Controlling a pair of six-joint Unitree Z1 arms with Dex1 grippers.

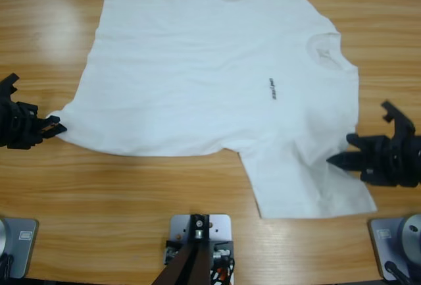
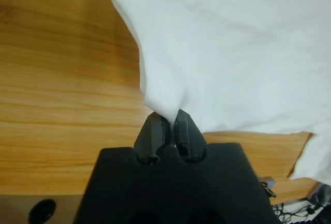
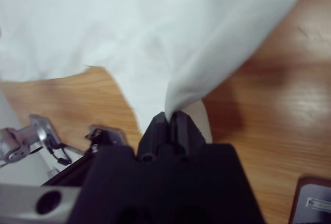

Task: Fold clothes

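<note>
Wooden tabletop (image 1: 131,186) with a long pale grain fills the scene, and most of its middle is covered by the white T-shirt (image 1: 197,81), which is spread flat with its round neck (image 1: 323,49) turned toward the right side of the high view and its hem toward the left. A tiny dark logo (image 1: 271,88) is seen on the chest, and one short sleeve (image 1: 309,180) lies spread toward the near edge of the table. At the shirt's lower left corner the cloth is drawn out into a small point, and this point is pinched by the left gripper (image 1: 51,127), whose two black jaws are closed on the fabric, as is shown plainly in the left wrist view (image 2: 168,123). On the right, the edge of the sleeve near the shoulder is clamped by the right gripper (image 1: 337,160), its jaws likewise closed on a gathered fold of white cloth (image 3: 169,116). Both grippers are held a little above the table's surface, well apart, at opposite ends of the garment.
</note>
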